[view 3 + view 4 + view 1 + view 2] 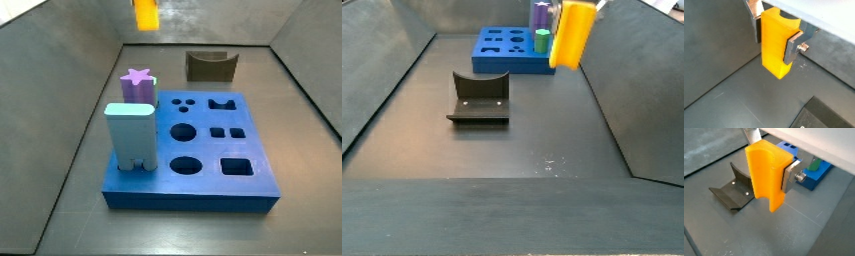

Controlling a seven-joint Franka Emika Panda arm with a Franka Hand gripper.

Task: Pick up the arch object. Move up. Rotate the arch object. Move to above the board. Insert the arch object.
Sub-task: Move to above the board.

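1. High above the floor – the gripper (776, 39) carries the arch object (777, 45), lifted well clear of everything; in a side view the arch object (575, 34) hangs upright beside the right wall.
2. Fingers (791, 177): silver plates closed on the yellow-orange block's upper flanks, its lower end hanging free below them.
3. Board (194, 150): blue slab on the floor, well apart from the held piece; a purple star peg (136, 84) and a pale block (131, 137) stand in it already.
4. Fixture (478, 97): on the floor, unoccupied.
5. Step judged in hand – rotating. Turn slowly, hold the grip firm, stay high until aligned.
6. Arm pose: wrist pointing down, body out of view.
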